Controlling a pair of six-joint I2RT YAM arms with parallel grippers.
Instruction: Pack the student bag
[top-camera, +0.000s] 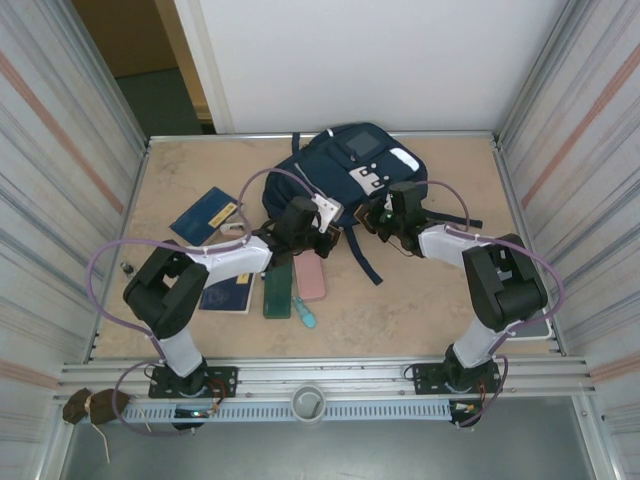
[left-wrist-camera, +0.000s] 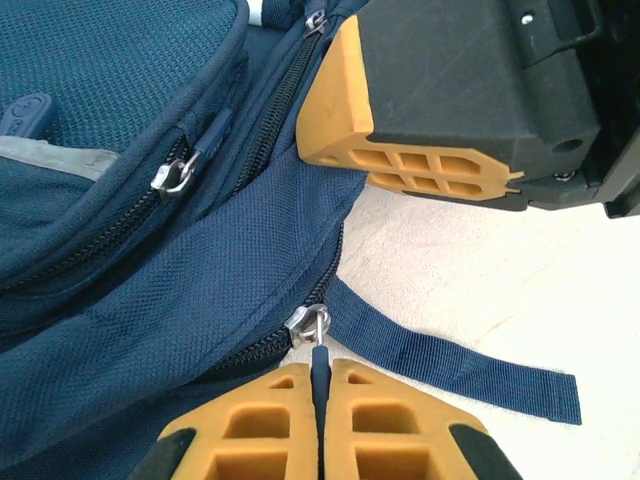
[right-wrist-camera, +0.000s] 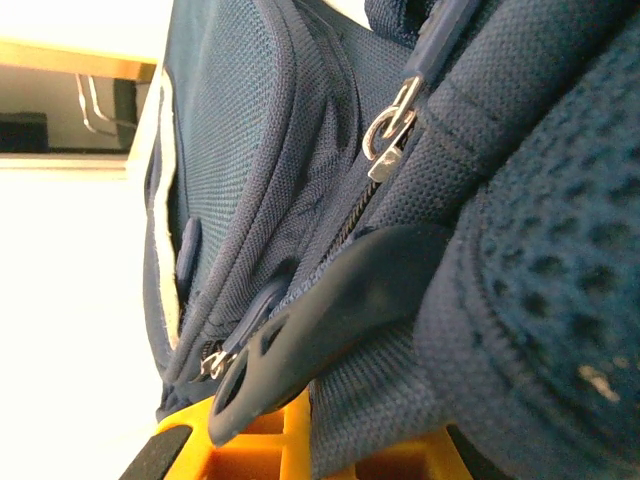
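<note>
Student bag (top-camera: 350, 165): lies flat at the far middle of the table (top-camera: 450, 300), its top edge close to the white back panel (top-camera: 380, 60).
Bag's near edge: faces the arms, and both grippers meet it there, just beside each other.
Left gripper (left-wrist-camera: 320, 425): clenched, with its orange pads pressed together on the zip pull tab (left-wrist-camera: 320, 362) at the bag's lower seam. The metal slider (left-wrist-camera: 308, 325) sits just above the fingertips.
Right gripper (right-wrist-camera: 330, 455): closed, with a fold of bag fabric caught between its orange fingers, next to a dark rubber pull (right-wrist-camera: 320, 320).
Strap (left-wrist-camera: 455, 368): lies flat on the board, running out from under the bag's edge. Its cut end is free.
Left-side clutter: a blue booklet (top-camera: 205, 215), a navy booklet (top-camera: 228, 296), a dark green flat case (top-camera: 278, 288), a pink flat case (top-camera: 311, 278) and a teal marker (top-camera: 305, 314) lie under and beside the left arm.
Open room: bare board shows between the two bases, in front of the right arm and at the far left corner.
Bounds: ribbed metal walls (top-camera: 60, 150) close both sides, and a rail (top-camera: 320, 375) runs along the near edge.
</note>
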